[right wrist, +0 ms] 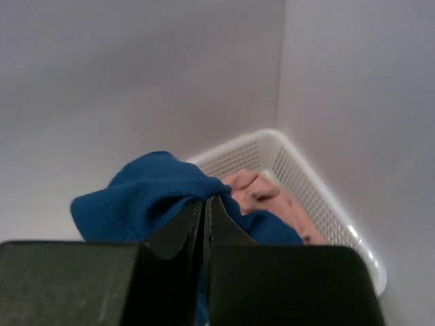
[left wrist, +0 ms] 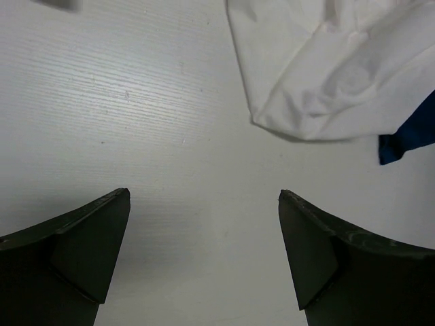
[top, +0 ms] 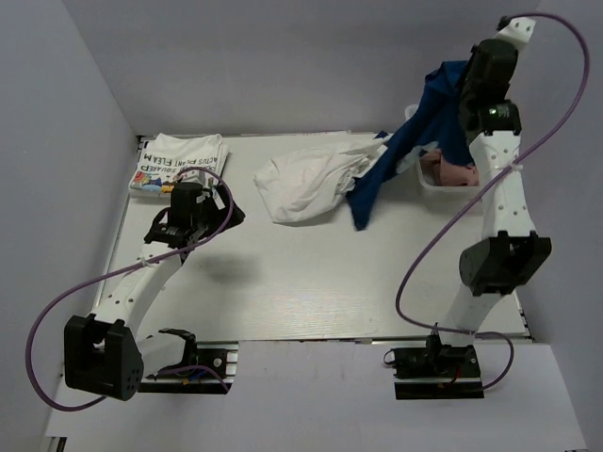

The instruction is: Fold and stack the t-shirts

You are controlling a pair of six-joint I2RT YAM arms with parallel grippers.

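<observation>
A folded white t-shirt with black lettering (top: 179, 162) lies at the far left of the table. A crumpled white t-shirt (top: 306, 185) lies in the middle back; its edge shows in the left wrist view (left wrist: 326, 75). My right gripper (right wrist: 206, 199) is shut on a blue t-shirt (right wrist: 146, 193) and holds it high above the basket; the cloth hangs down to the table (top: 400, 151). My left gripper (left wrist: 204, 197) is open and empty over bare table, left of the crumpled shirt (top: 193, 212).
A white mesh basket (right wrist: 299, 183) with a pink garment (right wrist: 262, 190) stands at the back right (top: 443, 174). Grey walls close in the table on the left, back and right.
</observation>
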